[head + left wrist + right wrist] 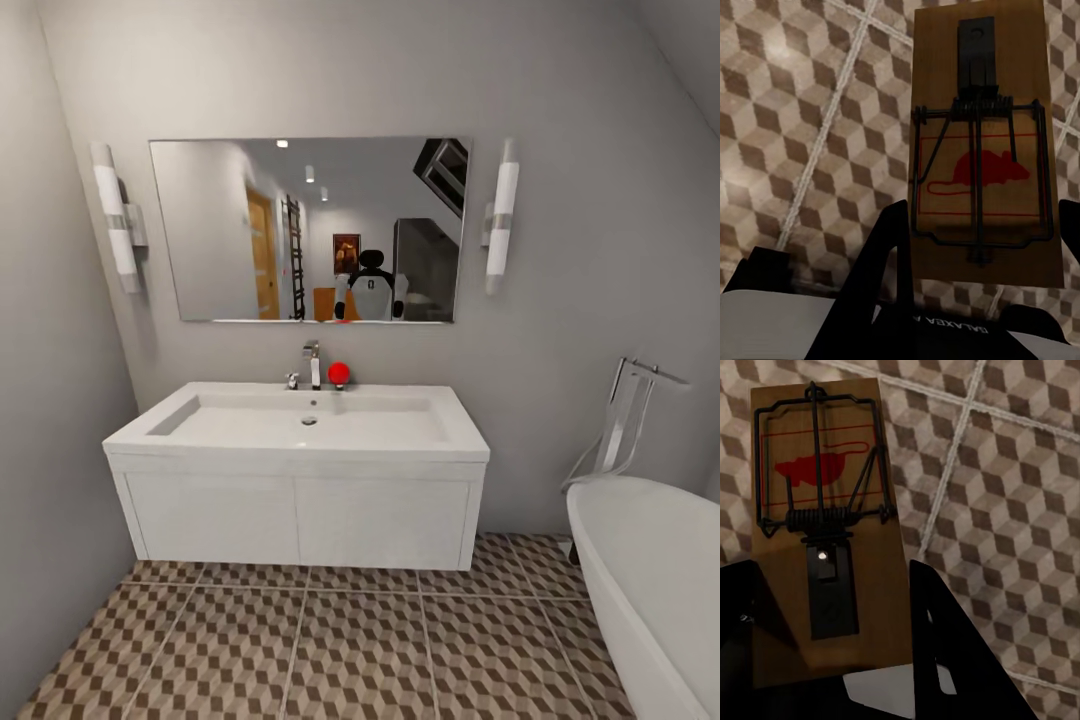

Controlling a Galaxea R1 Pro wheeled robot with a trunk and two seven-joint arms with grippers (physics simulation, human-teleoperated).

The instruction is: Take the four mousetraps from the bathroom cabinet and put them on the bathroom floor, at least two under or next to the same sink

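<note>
The white bathroom sink point(300, 425) with its chrome tap point(313, 362) hangs on the wall straight ahead, over the cube-patterned bathroom floor point(350, 650). In the left wrist view a wooden mousetrap point(979, 150) with a red mouse print sits between the dark fingers of my left gripper point(979, 240), which is shut on it above the tiles point(802, 112). My right gripper point(832, 637) is likewise shut on a second mousetrap point(825, 510), held over the tiled floor point(1005, 510). The cabinet is in view.
A white bathtub point(650, 570) with a chrome filler point(625, 420) stands at the right. A mirror point(310, 230) above the basin reflects the robot. A small red ball point(339, 373) rests beside the tap. Grey walls close in on the left and ahead.
</note>
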